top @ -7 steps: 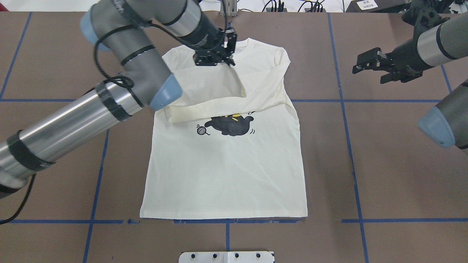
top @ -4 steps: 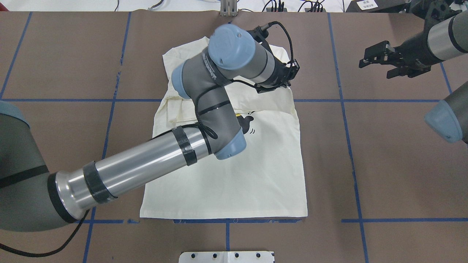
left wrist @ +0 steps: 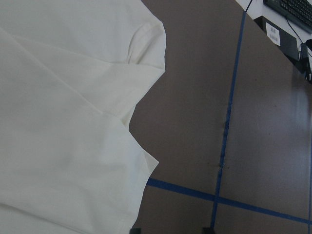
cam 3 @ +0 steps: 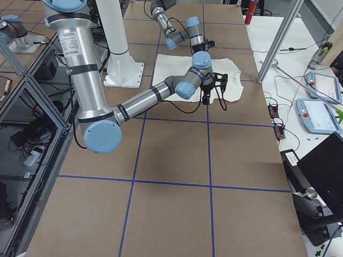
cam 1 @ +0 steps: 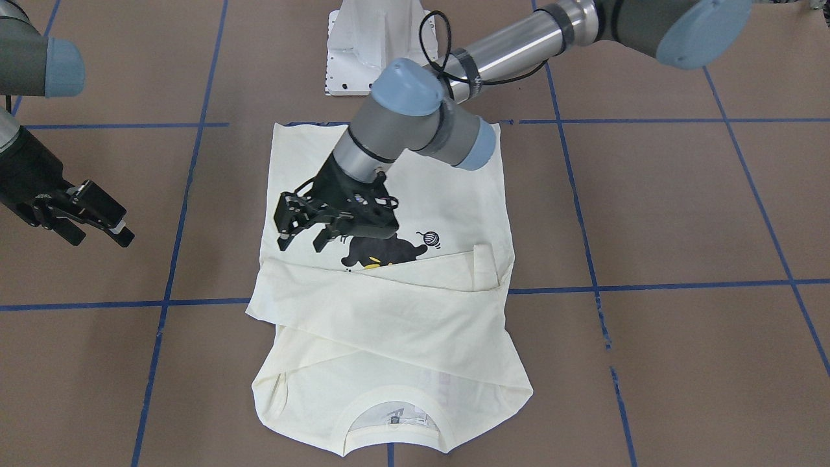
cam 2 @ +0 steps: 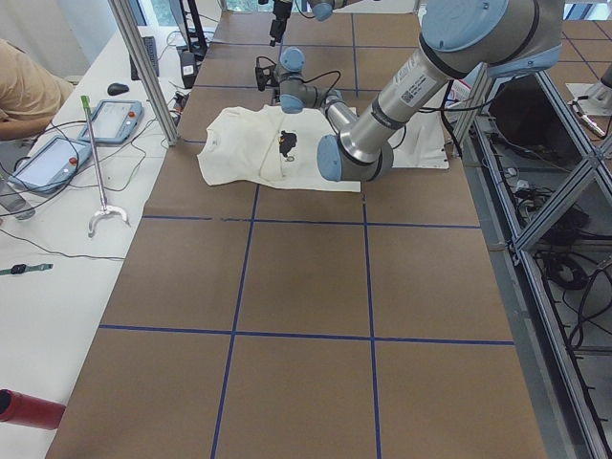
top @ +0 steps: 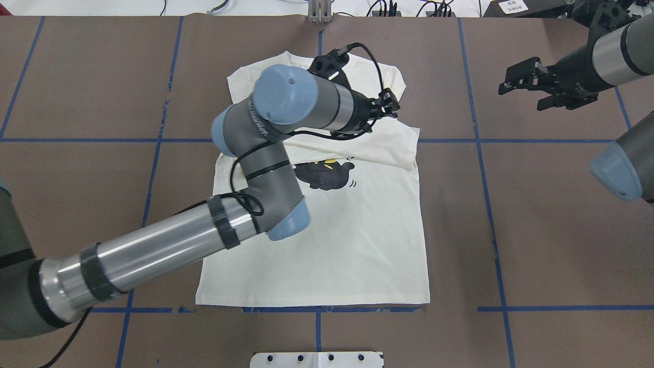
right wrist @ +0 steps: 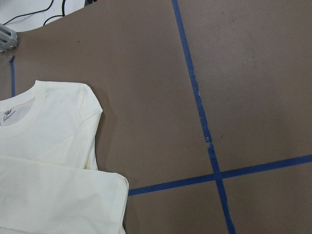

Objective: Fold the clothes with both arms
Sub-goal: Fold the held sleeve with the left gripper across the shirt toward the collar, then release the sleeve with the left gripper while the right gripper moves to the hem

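Having swung across the chest within the last second, the left gripper (cam 1: 301, 241) now hangs empty, jaws apart, over the cream T-shirt (top: 317, 245), its second sleeve (top: 388, 145) laid crossing the first. The shirt lies flat mid-table (top: 536, 230), and the right gripper (top: 521, 84) waits well aside, jaws spread, so body folds probably follow.

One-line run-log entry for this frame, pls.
T-shirt: both sleeves folded across chest | left claw: open, empty, above T-shirt | right claw: open, empty, over bare table
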You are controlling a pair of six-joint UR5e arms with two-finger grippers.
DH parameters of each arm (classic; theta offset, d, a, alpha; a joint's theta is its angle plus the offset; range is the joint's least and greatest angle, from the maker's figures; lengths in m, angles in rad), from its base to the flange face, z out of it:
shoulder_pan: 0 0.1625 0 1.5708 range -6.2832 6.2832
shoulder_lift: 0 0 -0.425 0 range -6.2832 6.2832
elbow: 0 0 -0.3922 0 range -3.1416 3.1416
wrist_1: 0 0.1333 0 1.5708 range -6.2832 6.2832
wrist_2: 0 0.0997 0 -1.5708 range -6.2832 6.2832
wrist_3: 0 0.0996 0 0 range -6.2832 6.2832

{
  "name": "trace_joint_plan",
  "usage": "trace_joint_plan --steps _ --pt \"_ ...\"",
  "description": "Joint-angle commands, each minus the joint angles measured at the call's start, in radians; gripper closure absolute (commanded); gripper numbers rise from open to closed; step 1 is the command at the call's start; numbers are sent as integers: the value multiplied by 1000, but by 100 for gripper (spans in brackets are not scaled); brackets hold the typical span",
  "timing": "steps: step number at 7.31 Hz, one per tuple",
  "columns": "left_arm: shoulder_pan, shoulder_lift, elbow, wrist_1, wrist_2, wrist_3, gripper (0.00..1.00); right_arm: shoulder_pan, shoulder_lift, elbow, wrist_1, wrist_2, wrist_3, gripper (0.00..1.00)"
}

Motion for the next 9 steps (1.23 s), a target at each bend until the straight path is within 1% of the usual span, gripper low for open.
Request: trace_joint_plan --steps 1,2,3,4,5,6,7,8,9 --pt "-129 269 -257 6 -167 61 36 -153 -25 100 -2 -100 243 0" --pt "-160 370 -340 12 -206 163 36 -312 -63 174 -6 -262 366 0" --pt "-165 446 -388 14 -207 210 36 -470 -101 234 -13 -410 472 1" --pt "-166 474 -404 16 -205 215 36 -654 -138 268 -15 -569 593 2" --pt "-166 483 -422 20 -195 204 35 -844 -177 276 -21 -783 699 6" --pt "-166 526 -454 25 -193 204 34 -972 -186 279 -98 -911 793 11" --pt "-165 537 -467 25 -191 204 32 -1047 -183 280 -218 -970 862 15" --pt "-163 537 -467 25 -191 203 31 -1083 -185 279 -245 -986 893 16" --pt "-162 539 -467 25 -191 203 31 -1094 -179 276 -246 -989 930 26"
